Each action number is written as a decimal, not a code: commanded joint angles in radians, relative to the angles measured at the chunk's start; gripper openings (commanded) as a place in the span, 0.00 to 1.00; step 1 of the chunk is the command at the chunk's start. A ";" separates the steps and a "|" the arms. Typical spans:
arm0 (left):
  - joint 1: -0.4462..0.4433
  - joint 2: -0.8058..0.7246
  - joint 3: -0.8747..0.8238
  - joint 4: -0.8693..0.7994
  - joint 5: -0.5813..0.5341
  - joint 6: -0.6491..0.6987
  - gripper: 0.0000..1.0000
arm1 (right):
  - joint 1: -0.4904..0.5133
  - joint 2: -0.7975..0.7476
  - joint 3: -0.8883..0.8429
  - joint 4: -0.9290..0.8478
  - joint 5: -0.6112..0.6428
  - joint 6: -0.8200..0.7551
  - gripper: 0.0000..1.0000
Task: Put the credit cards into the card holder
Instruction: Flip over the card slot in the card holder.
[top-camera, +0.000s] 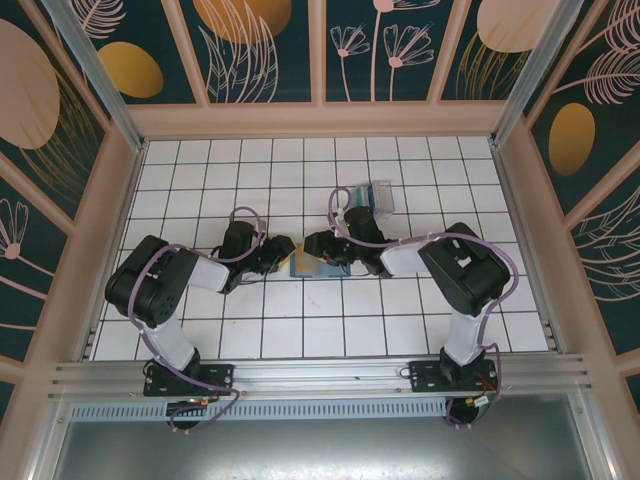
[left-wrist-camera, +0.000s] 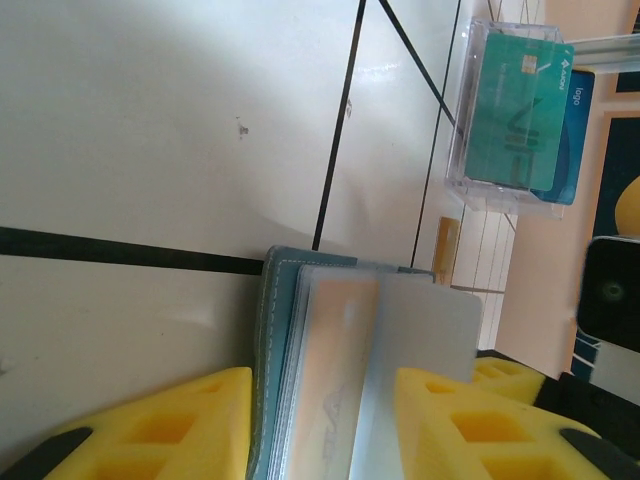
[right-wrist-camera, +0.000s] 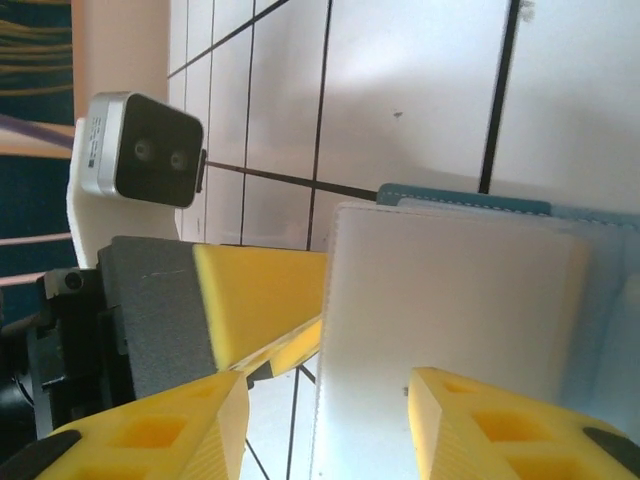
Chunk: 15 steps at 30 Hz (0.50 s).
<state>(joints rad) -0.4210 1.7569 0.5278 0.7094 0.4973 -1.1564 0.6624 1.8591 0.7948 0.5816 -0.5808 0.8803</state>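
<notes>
I have my left gripper (top-camera: 283, 256) and right gripper (top-camera: 318, 247) meeting mid-table (top-camera: 200, 170), both low over the wallet (top-camera: 304, 266). A clear box (top-camera: 378, 193) sits just beyond my right arm.

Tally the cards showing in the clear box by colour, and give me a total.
teal card: 1
blue card: 1
Total: 2 showing in the clear box; any card behind them is hidden.

Teal card holder (left-wrist-camera: 268, 340) flat, its clear sleeve pages open across it.
</notes>
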 joint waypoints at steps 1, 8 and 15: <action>-0.005 0.027 0.013 -0.054 -0.011 0.026 0.43 | 0.001 0.065 -0.039 0.119 -0.048 0.086 0.42; -0.005 0.012 0.022 -0.068 -0.011 0.037 0.44 | 0.000 0.068 -0.001 0.030 -0.028 0.064 0.21; -0.011 0.086 0.056 -0.075 0.040 0.058 0.35 | -0.001 0.089 0.025 0.000 -0.039 0.060 0.16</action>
<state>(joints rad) -0.4210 1.7866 0.5621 0.6842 0.5194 -1.1374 0.6617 1.9266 0.7979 0.6018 -0.6041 0.9493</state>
